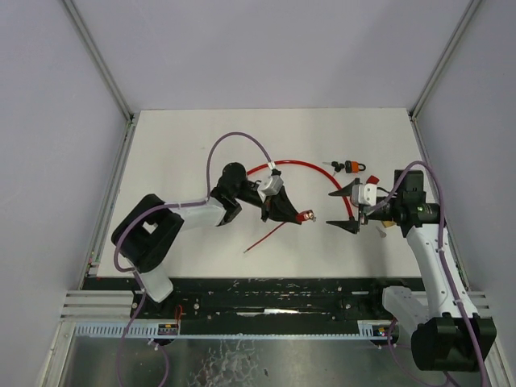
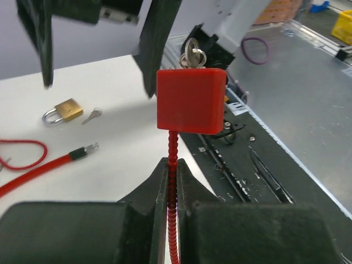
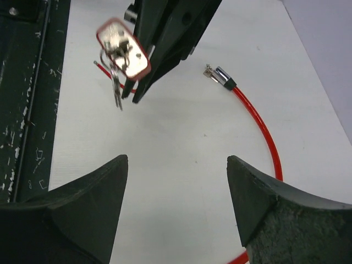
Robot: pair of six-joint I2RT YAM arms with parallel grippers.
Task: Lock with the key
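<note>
Above the white surface (image 1: 201,145) between grey walls, my left pincer (image 2: 172,170) is clamped narrow on the red cable (image 2: 174,144) just below the lock (image 2: 190,100). It holds the lock up with the keys (image 2: 191,56) hanging from its face, toward my right pincer (image 3: 176,165), which stands wide and empty nearby. I judge the job barely begun: the cable's free tip (image 3: 220,76) lies loose on the surface, apart from the lock, so it has yet to go in and the keys to be turned.

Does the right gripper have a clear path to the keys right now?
Probably yes: right gripper is open, facing the keys, nothing between; left gripper holds the red lock by its cable.
</note>
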